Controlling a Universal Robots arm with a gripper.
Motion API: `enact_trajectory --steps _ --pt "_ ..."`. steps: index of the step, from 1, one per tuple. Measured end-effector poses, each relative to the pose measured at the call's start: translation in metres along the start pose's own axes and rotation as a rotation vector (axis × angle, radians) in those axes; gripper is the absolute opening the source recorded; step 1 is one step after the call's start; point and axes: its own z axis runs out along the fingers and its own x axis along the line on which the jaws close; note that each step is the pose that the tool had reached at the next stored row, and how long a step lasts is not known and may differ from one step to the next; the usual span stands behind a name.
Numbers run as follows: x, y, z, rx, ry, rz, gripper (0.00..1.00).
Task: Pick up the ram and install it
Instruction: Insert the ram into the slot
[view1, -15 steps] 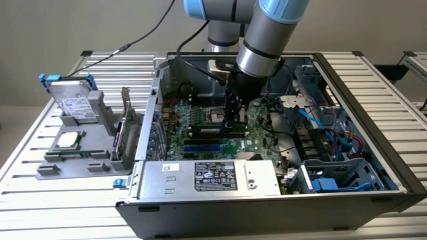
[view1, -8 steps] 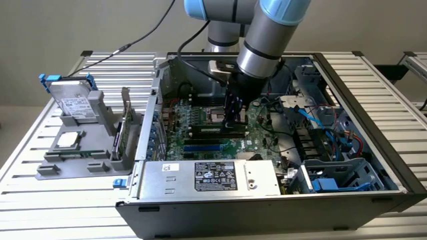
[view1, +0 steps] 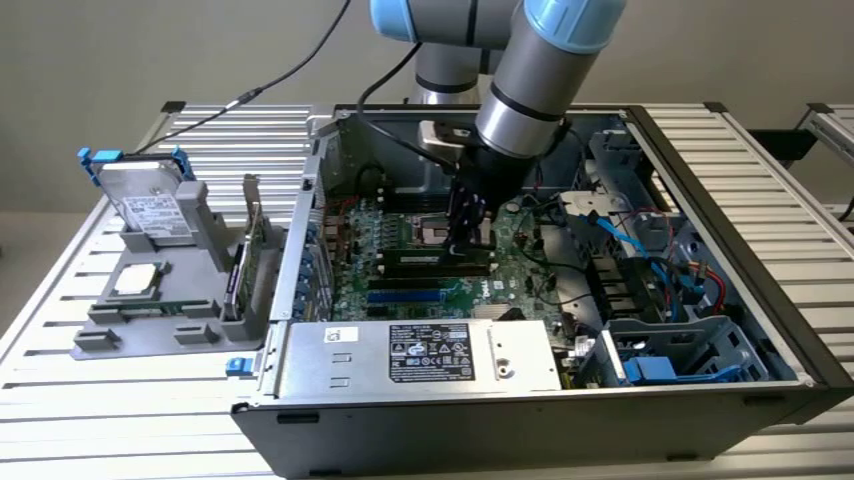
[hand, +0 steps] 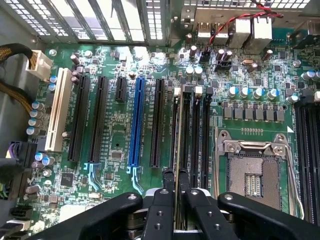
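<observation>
Gripper (hand: 175, 181) fingers narrow, clamped on ram (hand: 178, 142). Held edge-on at mobo (hand: 116, 125) DIMM slots, next to CPU socket (hand: 254, 175).

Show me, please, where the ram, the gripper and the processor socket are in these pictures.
ram (hand: 177, 135), wrist view, on its thin upper edge.
gripper (hand: 176, 181), wrist view, midway between the jaws, which are shut on the ram.
processor socket (hand: 252, 176), wrist view, on the middle of its contact field.
</observation>
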Motion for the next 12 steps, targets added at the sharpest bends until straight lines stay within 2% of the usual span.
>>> enact_trajectory --steps 3,6,8,10,12 --pt "0.0002 -0.004 -0.0008 -0.0001 0.0003 -0.001 0.14" --pt "0.0003 -0.0041 -0.0006 -0.0037 0.0005 -0.003 0.14" --pt "0.0002 -0.0044 -0.0001 -0.0112 0.0008 -0.005 0.14" --pt "0.0002 -0.0044 0.0003 -0.023 0.0015 -0.009 0.14" --pt "0.0002 -0.0044 0.0002 -0.0294 0.0022 -0.012 0.14"
